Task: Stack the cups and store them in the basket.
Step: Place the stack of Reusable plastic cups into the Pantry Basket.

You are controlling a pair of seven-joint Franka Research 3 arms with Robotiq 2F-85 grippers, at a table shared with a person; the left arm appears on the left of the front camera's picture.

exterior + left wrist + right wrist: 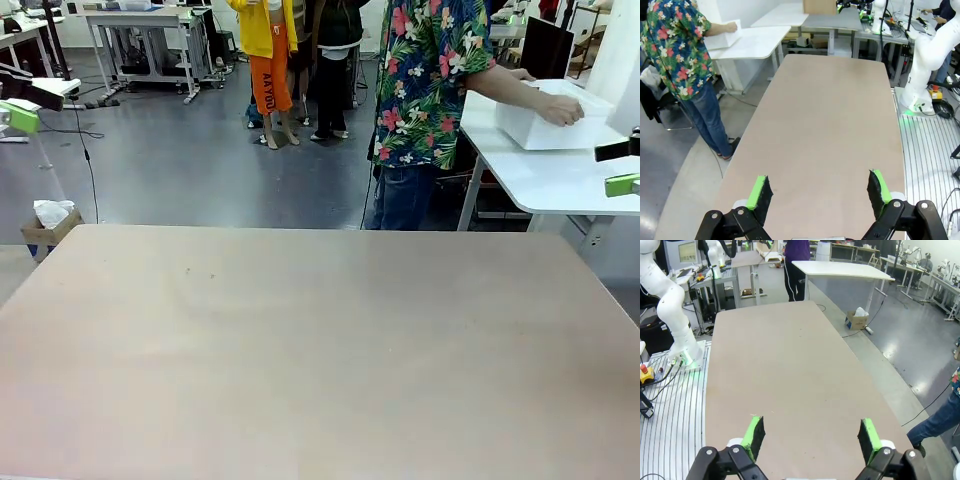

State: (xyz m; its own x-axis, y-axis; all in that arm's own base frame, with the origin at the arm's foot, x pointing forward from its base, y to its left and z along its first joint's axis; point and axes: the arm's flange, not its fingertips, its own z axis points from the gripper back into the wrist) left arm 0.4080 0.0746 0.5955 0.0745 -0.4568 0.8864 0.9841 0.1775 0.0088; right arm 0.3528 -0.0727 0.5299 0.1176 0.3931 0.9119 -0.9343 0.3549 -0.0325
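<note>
The cups are out of view. The basket (545,122), a white rectangular bin, rests on a white side table (540,180) at the far right, with both of the person's hands (556,110) on it. It also appears far off in the left wrist view as the basket (726,36). My left gripper (25,102) hangs open at the left edge of the front view, well off the table. My right gripper (620,167) hangs open at the right edge. In the wrist views the left gripper (820,187) and the right gripper (810,432) are open and hold nothing.
The beige work table (320,350) lies bare between the arms. The person in a floral shirt (430,70) stands at its far side, turned toward the side table. A cardboard box (48,228) sits on the floor at the far left.
</note>
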